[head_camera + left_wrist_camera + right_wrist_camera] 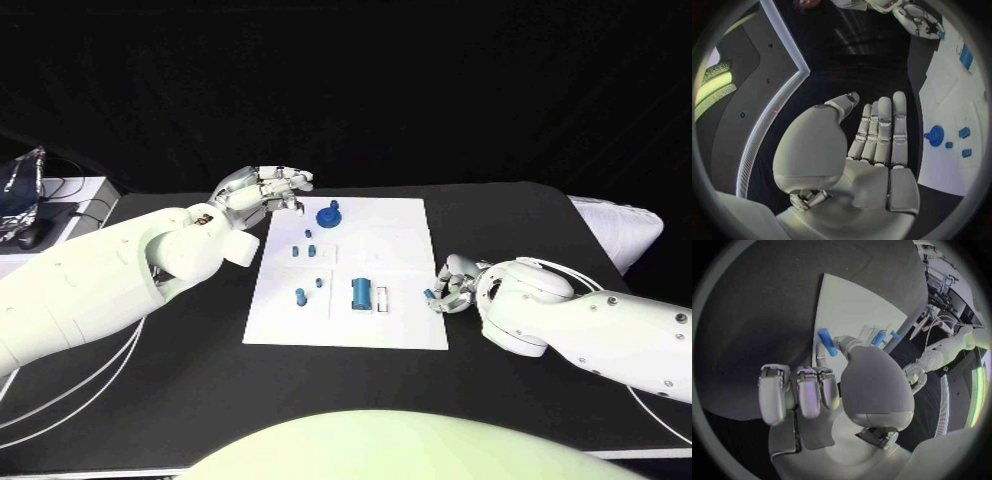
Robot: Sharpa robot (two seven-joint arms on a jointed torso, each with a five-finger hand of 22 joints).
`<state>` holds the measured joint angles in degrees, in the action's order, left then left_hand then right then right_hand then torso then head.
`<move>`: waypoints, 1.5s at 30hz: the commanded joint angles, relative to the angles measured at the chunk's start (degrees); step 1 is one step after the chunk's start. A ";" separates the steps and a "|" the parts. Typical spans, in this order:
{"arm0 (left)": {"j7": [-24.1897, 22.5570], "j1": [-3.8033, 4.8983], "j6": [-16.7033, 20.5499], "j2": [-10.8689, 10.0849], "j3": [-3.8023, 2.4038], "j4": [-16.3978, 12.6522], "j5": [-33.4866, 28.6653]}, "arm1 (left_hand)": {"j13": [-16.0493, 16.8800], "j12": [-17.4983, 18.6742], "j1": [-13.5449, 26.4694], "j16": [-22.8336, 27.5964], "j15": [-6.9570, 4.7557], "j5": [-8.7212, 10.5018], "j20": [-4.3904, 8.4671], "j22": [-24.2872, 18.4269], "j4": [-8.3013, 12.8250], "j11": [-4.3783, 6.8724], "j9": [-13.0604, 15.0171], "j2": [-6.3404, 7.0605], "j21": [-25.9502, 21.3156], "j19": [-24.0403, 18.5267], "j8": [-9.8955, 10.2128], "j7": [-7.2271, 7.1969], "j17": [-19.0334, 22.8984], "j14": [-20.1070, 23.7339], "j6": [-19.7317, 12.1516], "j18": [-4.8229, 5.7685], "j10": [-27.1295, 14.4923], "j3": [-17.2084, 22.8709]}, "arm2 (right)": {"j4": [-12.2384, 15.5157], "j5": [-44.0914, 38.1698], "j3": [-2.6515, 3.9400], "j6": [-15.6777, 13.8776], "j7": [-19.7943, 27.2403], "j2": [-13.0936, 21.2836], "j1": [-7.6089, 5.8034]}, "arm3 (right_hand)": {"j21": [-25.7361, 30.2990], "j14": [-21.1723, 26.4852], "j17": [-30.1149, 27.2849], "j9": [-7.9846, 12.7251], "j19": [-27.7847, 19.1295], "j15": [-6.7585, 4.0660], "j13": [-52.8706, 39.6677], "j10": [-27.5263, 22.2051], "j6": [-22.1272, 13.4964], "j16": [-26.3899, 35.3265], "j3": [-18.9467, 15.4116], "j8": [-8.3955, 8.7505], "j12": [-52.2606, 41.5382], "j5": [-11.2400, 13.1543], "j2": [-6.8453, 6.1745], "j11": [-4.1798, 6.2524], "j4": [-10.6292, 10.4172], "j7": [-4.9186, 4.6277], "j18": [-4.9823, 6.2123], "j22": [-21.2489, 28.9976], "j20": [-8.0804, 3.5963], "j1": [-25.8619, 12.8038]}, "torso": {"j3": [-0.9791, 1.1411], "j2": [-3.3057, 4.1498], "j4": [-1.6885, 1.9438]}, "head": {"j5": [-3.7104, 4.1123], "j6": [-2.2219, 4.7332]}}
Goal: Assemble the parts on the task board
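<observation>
While the white task board lies mid-counter, blue parts sit on it: a round knobbed part at its 11 o'clock corner, small pegs near the 9 o'clock edge, a cylinder toward 6 o'clock. Left hand hovers at the board's 10 o'clock corner, fingers straight and together, holding nothing. Right hand sits at the board's 4 o'clock edge, fingers curled; a small blue part is held at its fingertips.
</observation>
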<state>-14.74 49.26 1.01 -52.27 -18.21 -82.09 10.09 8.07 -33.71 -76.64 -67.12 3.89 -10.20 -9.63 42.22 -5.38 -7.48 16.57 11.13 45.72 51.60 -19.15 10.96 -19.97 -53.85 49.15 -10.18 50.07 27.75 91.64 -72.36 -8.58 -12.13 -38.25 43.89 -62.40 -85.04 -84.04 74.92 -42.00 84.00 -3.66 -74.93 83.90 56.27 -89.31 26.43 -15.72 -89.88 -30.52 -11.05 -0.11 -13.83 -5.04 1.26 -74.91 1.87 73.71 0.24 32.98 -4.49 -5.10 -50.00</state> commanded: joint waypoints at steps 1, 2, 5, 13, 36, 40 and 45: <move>-0.29 0.01 -0.68 0.07 -0.04 -0.19 -0.12 | -0.05 0.05 -0.10 0.23 -0.03 0.13 0.18 -0.05 -0.24 -0.12 -0.09 0.15 -0.39 0.36 -0.30 -0.01 -0.05 0.38 -0.36 -0.32 -0.42 0.03 | 0.37 4.20 0.03 -1.33 0.65 -0.02 -0.80 | -0.16 -5.57 13.29 -0.96 5.07 0.28 -15.07 6.10 0.57 -0.07 7.48 -0.65 -0.12 -0.42 0.01 -0.36 7.24 -0.06 -0.39 -13.93 0.58 -0.62 | -0.04 -0.02 0.01 | -0.01 0.00; -0.28 0.01 -0.67 0.07 -0.04 -0.19 -0.12 | -0.05 0.05 -0.10 0.23 -0.03 0.13 0.18 -0.05 -0.24 -0.12 -0.09 0.15 -0.39 0.36 -0.30 -0.01 -0.05 0.38 -0.36 -0.32 -0.42 0.03 | 0.48 4.72 0.07 -1.57 0.67 -0.06 -1.10 | -0.16 -5.57 13.29 -0.96 5.07 0.28 -15.07 6.10 0.57 -0.07 7.48 -0.65 -0.12 -0.42 0.01 -0.36 7.24 -0.06 -0.39 -13.93 0.58 -0.62 | -0.04 -0.02 0.00 | -0.03 0.00; -0.27 0.01 -0.68 0.07 -0.04 -0.19 -0.12 | -0.05 0.05 -0.10 0.23 -0.03 0.13 0.18 -0.05 -0.24 -0.12 -0.09 0.15 -0.39 0.36 -0.30 -0.01 -0.05 0.38 -0.36 -0.32 -0.42 0.03 | 0.76 6.57 0.16 -2.16 0.71 -0.31 -1.90 | -0.23 -5.57 13.28 -1.11 5.08 0.26 -15.07 6.10 0.69 -0.07 7.64 -0.74 -0.12 -0.52 -0.03 -0.33 7.47 -0.02 -0.40 -13.95 0.57 -0.82 | -0.03 -0.02 -0.01 | -0.10 0.00; -0.19 0.01 -0.76 0.15 -0.04 -0.22 -0.12 | -0.05 0.03 -0.11 0.22 -0.03 0.14 0.18 -0.08 -0.33 -0.12 -0.10 0.12 -0.43 0.40 -0.32 -0.01 -0.06 0.37 -0.39 -0.32 -0.42 0.00 | 0.12 13.52 0.29 -3.18 0.97 -3.23 -3.04 | 0.00 -5.54 13.16 -1.35 5.04 0.24 -15.07 6.10 0.82 -0.03 7.72 -0.86 -0.12 -0.48 -0.22 -0.31 7.71 0.02 -0.36 -13.89 0.56 -1.43 | -0.06 -0.02 -0.01 | -0.08 0.00; 0.07 0.01 -1.08 0.37 -0.04 -0.21 -0.07 | -0.07 0.00 -0.06 0.22 -0.01 0.16 0.16 -0.14 -0.52 -0.14 -0.13 0.12 -0.51 0.45 -0.36 0.01 -0.07 0.36 -0.42 -0.32 -0.45 -0.10 | -6.46 18.11 0.03 -0.97 0.28 -10.84 -1.76 | 0.69 -5.47 12.85 -2.20 4.89 -0.08 -15.07 6.10 1.37 0.09 6.23 -0.99 -0.12 1.23 -0.49 0.10 7.26 0.60 -0.23 -13.71 0.35 -6.19 | 0.04 0.07 -0.03 | 0.11 0.00; 0.10 0.01 -1.08 0.32 -0.04 -0.21 -0.07 | -0.07 0.00 -0.06 0.22 -0.01 0.16 0.16 -0.14 -0.52 -0.14 -0.13 0.12 -0.51 0.45 -0.36 0.01 -0.07 0.36 -0.42 -0.32 -0.45 -0.10 | -6.08 18.33 -0.02 -0.45 0.04 -10.87 -1.66 | 0.72 -5.48 12.90 -2.23 4.88 -0.13 -15.07 6.10 1.58 0.08 5.91 -0.98 -0.12 1.73 -0.51 0.17 6.99 0.69 -0.22 -13.70 0.30 -6.94 | 0.07 0.06 -0.09 | 0.05 0.00; 0.11 0.01 -1.13 0.35 -0.04 -0.18 -0.07 | -0.07 0.00 -0.06 0.22 -0.01 0.16 0.16 -0.14 -0.52 -0.14 -0.13 0.12 -0.51 0.45 -0.36 0.01 -0.07 0.36 -0.42 -0.32 -0.45 -0.10 | -5.75 18.31 -0.05 -0.75 -0.02 -11.00 -1.56 | 0.63 -5.49 12.94 -2.25 4.90 -0.25 -15.07 6.10 1.84 0.06 5.53 -0.94 -0.12 2.93 -0.51 0.31 6.73 0.86 -0.24 -13.72 0.22 -7.71 | 0.11 0.05 -0.06 | 0.06 0.00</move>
<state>-14.38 49.26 0.86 -52.01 -18.21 -82.17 10.10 8.09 -33.71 -76.64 -67.12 3.89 -10.20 -9.42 42.17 -5.62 -7.48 16.52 11.13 45.50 51.80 -19.15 10.96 -19.95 -53.85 49.15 -10.18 50.07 27.51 85.75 -54.39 -8.63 -14.15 -38.08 32.98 -64.01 -84.53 -84.04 74.91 -44.25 84.00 -3.67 -74.95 83.90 56.95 -89.31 31.95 -16.55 -89.88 -27.92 -11.72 -0.12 -7.32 -5.08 1.26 -74.95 1.87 66.55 0.30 33.05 -4.56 -5.04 -50.00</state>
